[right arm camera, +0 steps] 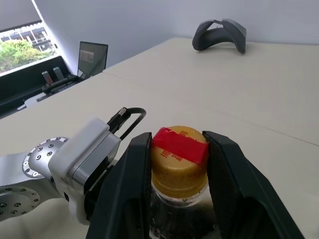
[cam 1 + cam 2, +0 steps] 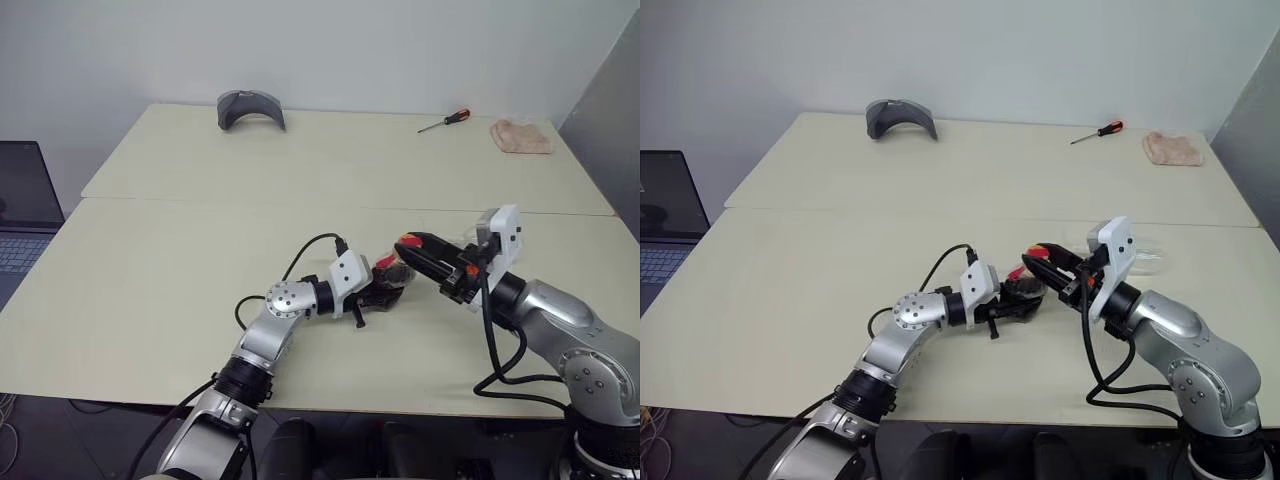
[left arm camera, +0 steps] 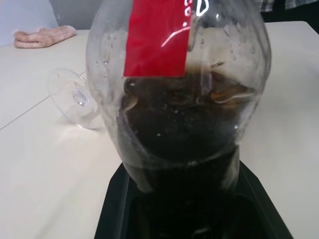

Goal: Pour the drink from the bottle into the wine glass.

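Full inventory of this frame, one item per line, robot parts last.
small clear plastic bottle: 1, dark brown drink, red label, near table centre
yellow-and-red cap: 1, on the bottle
clear wine glass: 1, on its side beyond the bottle
grey curved headset: 1, far left
red-handled screwdriver: 1, far right
pinkish cloth: 1, far right corner
laptop: 1, dark, left of the cream table
left gripper: shut on the bottle
right gripper: fingers against the cap

Small clear plastic bottle (image 3: 179, 94) – red label strip, yellow-and-red cap (image 1: 178, 159) on – holds dark brown drink (image 3: 182, 134); clear stemmed wine glass (image 3: 75, 99) lies tipped beside it.
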### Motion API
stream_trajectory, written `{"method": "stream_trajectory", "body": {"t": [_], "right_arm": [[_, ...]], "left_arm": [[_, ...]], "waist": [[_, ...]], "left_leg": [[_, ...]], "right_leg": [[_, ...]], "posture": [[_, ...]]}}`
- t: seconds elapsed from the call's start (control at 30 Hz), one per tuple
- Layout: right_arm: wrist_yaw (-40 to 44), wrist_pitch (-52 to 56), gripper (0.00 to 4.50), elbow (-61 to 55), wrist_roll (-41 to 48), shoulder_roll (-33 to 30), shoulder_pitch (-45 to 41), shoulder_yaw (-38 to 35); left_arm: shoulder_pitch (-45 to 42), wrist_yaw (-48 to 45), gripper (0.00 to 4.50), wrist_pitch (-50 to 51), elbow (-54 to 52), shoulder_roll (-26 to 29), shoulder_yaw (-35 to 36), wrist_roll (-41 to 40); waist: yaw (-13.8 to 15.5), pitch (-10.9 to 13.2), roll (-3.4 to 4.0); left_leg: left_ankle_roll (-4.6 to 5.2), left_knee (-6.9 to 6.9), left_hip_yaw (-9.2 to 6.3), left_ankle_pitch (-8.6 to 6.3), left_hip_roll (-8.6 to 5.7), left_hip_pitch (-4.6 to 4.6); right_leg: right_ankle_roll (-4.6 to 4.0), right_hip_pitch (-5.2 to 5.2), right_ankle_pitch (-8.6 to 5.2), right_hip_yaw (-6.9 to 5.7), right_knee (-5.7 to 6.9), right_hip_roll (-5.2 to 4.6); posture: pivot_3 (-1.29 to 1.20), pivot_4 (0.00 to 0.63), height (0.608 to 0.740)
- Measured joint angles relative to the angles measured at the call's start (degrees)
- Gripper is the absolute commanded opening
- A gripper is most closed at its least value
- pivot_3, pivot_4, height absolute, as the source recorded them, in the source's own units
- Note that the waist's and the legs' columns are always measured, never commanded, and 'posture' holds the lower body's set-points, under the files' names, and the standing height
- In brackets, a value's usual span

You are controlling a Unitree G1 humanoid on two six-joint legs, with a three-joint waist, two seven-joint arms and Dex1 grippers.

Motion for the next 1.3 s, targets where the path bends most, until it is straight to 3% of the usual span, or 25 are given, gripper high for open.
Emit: {"method": "stream_trajectory", "body": {"t": [0.2,0.37,0.67,0.87,0.97,1.1,1.3], "right_arm": [[-6.8,0.6,1.21,0.7,8.6,8.0,0.1,-2.5],[-10.2,0.8,1.21,-0.1,14.6,9.2,-0.2,-3.3],[-3.4,-4.0,1.21,-1.8,0.7,-6.9,3.7,-3.9],[2.3,-12.1,1.21,2.3,-12.9,-14.5,19.7,-7.5],[2.6,-15.7,1.21,8.5,-18.7,-13.4,23.4,-8.4],[2.1,-20.5,1.21,17.6,-21.6,-7.8,22.2,-9.2],[2.6,-23.0,3.13,27.1,-23.6,-3.9,17.8,-9.1]], "left_arm": [[-0.3,0.6,0.87,-0.8,-0.6,-0.1,1.1,-0.6],[0.1,0.6,0.87,-0.3,0.0,0.0,0.4,-0.1],[0.3,0.7,0.87,-0.3,0.0,0.1,0.3,0.0],[0.2,2.3,0.86,-1.5,0.8,-0.3,0.7,0.1],[-0.1,3.6,0.86,-2.2,2.1,-0.5,1.7,0.1],[-0.8,4.7,0.86,-2.8,2.3,-2.4,1.7,0.1],[-0.9,5.7,0.86,-2.9,2.3,-2.4,1.7,0.1]], "waist": [[0.0,0.0,0.00],[0.0,0.0,0.00],[0.0,0.0,0.00],[0.4,0.0,0.00],[0.0,0.0,0.02],[-0.1,0.0,0.04],[0.0,0.0,0.09]], "left_leg": [[0.00,0.00,-0.01,0.00,0.02,-0.01],[0.00,0.00,0.01,0.00,0.01,0.00],[0.00,-0.01,0.01,0.00,0.00,-0.01],[0.00,0.01,0.04,0.00,-0.04,0.00],[0.00,0.01,0.13,0.00,-0.03,0.06],[0.00,-0.02,0.10,0.00,0.00,0.06],[0.00,-0.01,0.11,0.00,-0.01,0.06]], "right_leg": [[0.00,0.00,0.00,0.00,0.02,0.00],[0.00,0.00,0.00,0.01,0.01,0.00],[0.02,0.00,-0.01,0.00,-0.03,0.01],[0.04,0.05,-0.02,0.01,-0.04,-0.02],[0.06,0.03,-0.01,0.12,0.01,0.00],[0.06,0.02,-0.01,0.09,0.01,0.04],[0.05,0.02,-0.01,0.10,0.01,0.04]], "posture": [[0.00,0.150,0.740],[0.00,0.150,0.740],[0.00,0.150,0.740],[0.00,0.150,0.740],[0.00,0.150,0.740],[0.00,0.150,0.740],[0.00,0.150,0.740]]}}
